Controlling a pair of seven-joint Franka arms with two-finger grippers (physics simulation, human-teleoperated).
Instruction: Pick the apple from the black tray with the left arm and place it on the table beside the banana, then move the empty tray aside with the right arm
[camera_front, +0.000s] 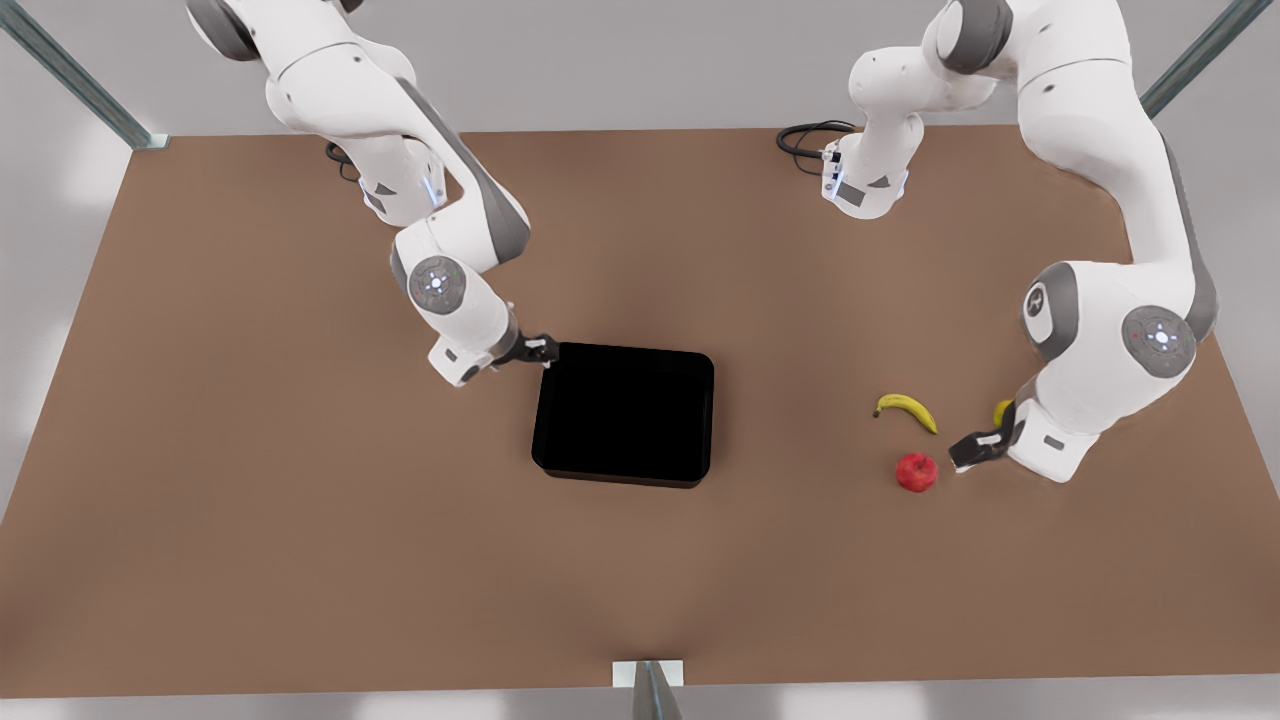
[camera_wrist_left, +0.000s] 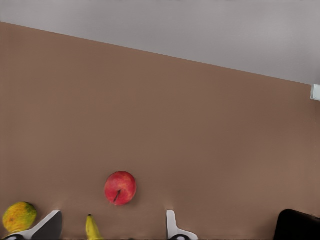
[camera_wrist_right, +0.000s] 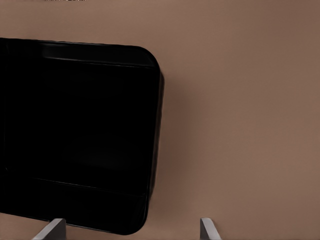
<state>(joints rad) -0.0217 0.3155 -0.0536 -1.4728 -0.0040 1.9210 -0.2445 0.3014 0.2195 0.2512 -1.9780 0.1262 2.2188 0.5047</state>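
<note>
The red apple (camera_front: 916, 472) (camera_wrist_left: 120, 188) rests on the brown table (camera_front: 300, 520), just in front of the yellow banana (camera_front: 906, 408) (camera_wrist_left: 91, 227). My left gripper (camera_front: 972, 450) (camera_wrist_left: 111, 231) hovers open right beside the apple on the front view's right, holding nothing. The black tray (camera_front: 622, 351) (camera_wrist_right: 80, 125) lies empty at mid-table. At its far corner on the front view's left my right gripper (camera_front: 540, 350) (camera_wrist_right: 130, 232) stands open, its fingers (camera_wrist_right: 52, 230) spread either side of that corner's rim.
A yellow-orange round fruit (camera_front: 1002, 411) (camera_wrist_left: 19, 216) sits close behind my left gripper, next to the banana. Grey posts (camera_front: 80, 75) stand at the table's corners, and black cables (camera_front: 805, 138) lie at the far edge. A corner of the tray (camera_wrist_left: 300, 226) appears in the left wrist view.
</note>
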